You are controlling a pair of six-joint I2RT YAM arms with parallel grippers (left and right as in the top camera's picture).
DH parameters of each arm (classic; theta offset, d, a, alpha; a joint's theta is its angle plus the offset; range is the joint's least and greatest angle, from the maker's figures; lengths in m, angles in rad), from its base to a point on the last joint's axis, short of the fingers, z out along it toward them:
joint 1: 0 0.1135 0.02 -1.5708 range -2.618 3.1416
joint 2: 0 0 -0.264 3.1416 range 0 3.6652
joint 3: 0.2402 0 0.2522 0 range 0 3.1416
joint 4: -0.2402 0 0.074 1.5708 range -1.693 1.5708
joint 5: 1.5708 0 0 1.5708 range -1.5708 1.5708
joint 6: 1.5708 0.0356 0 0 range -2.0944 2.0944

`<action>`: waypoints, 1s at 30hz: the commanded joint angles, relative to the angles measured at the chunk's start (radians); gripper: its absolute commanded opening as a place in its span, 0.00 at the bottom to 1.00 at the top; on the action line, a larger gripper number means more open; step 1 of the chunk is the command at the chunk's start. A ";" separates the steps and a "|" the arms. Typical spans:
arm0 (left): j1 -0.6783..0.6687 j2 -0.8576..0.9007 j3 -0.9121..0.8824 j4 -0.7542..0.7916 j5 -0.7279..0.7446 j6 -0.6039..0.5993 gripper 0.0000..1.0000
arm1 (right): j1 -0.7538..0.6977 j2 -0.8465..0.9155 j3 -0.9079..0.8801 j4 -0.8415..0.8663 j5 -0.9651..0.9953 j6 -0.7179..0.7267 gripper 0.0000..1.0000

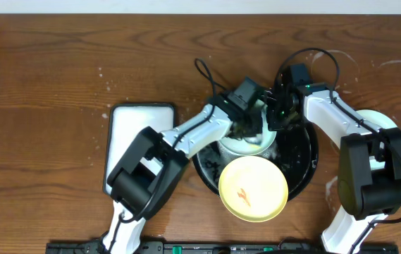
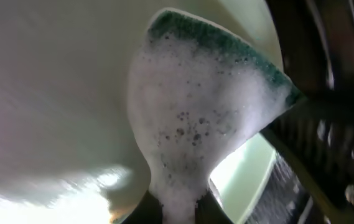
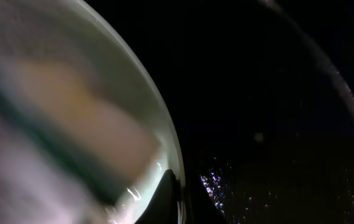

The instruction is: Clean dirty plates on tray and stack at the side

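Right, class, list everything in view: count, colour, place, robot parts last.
black tray: one, round, table centre.
yellow plate: one, red-orange smear, front of black tray.
green plate: one, pale, over back of black tray.
third plate: one, pale, far right on table, partly hidden.
sponge: one, green-edged, foamy, against green plate.
white tray: one, rectangular, left of black tray.
table: one, brown wood.
left gripper: one, black, shut on sponge.
right gripper: one, black, gripping green plate's rim.

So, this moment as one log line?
left gripper: shut on foamy green sponge, on pale mint-green round plate | right gripper: at plate rim, grip unclear | pale yellow round plate: red-smeared
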 commanded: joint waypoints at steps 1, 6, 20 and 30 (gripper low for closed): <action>0.010 0.019 0.008 -0.045 0.048 -0.040 0.08 | 0.018 0.021 -0.025 -0.019 0.000 -0.006 0.01; 0.071 0.019 0.008 -0.150 -0.127 -0.034 0.08 | 0.018 0.021 -0.025 -0.019 0.000 -0.006 0.01; 0.087 0.019 0.008 -0.040 -0.559 0.249 0.08 | 0.018 0.021 -0.025 -0.018 0.000 -0.006 0.01; 0.049 0.053 0.006 0.022 -0.024 -0.109 0.07 | 0.018 0.021 -0.025 -0.018 0.000 -0.006 0.01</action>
